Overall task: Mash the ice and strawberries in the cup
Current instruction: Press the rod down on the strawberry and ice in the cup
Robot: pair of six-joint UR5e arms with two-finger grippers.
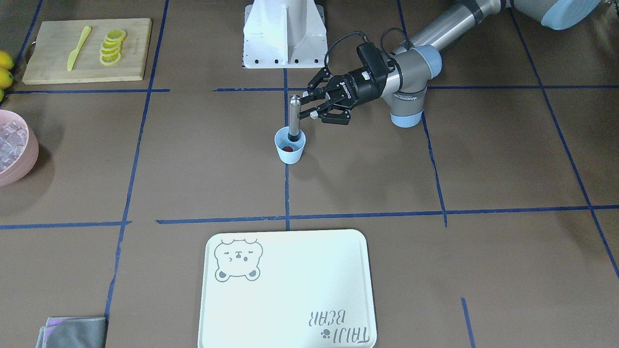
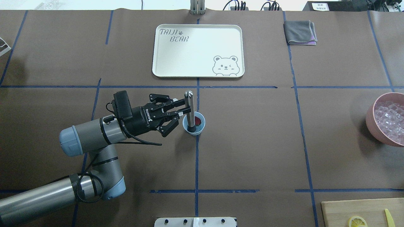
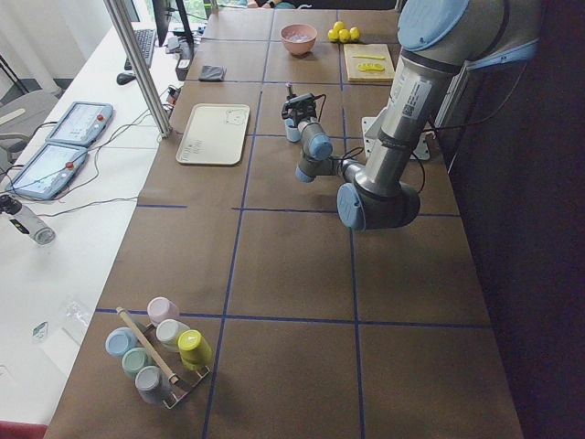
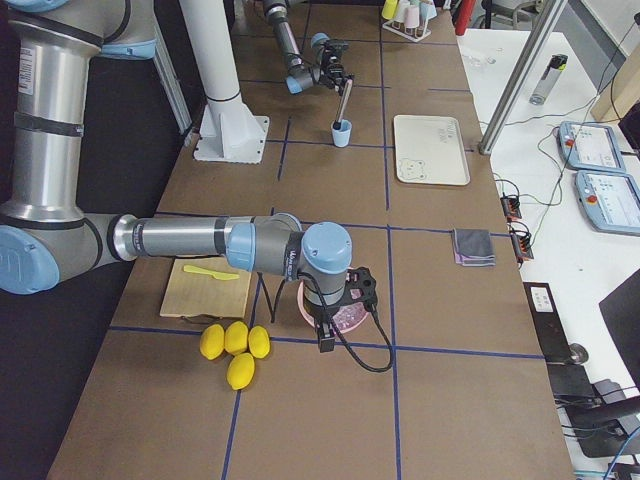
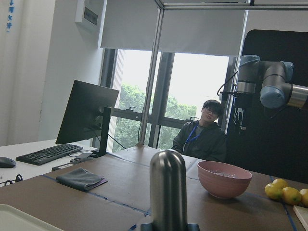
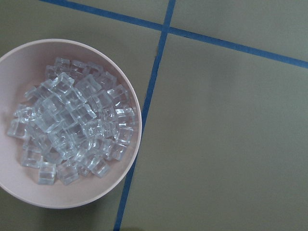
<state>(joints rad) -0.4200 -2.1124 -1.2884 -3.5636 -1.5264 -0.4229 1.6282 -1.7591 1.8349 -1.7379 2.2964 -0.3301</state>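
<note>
The pale-blue cup (image 1: pixel 290 157) (image 2: pixel 202 127) stands mid-table with one red strawberry (image 1: pixel 287 149) (image 2: pixel 198 120) inside. A steel muddler (image 1: pixel 294 115) (image 2: pixel 189 105) (image 5: pixel 167 187) stands in the cup, and I see no ice in there. My left gripper (image 1: pixel 305 107) (image 2: pixel 183 107) lies level and is shut on the muddler's upper shaft. The ice (image 6: pixel 72 130) (image 2: pixel 389 116) fills the pink bowl (image 6: pixel 127 77) (image 2: pixel 371 118). My right gripper (image 4: pixel 325 335) hangs over that bowl. It is open.
A white bear tray (image 2: pixel 195 50) lies beyond the cup. A cutting board (image 1: pixel 53 63) carries lemon slices and a yellow knife, with whole lemons (image 4: pixel 235 345) beside it. A grey cloth (image 2: pixel 300 31) lies at the far right. A person (image 5: pixel 202 137) sits past the table's end.
</note>
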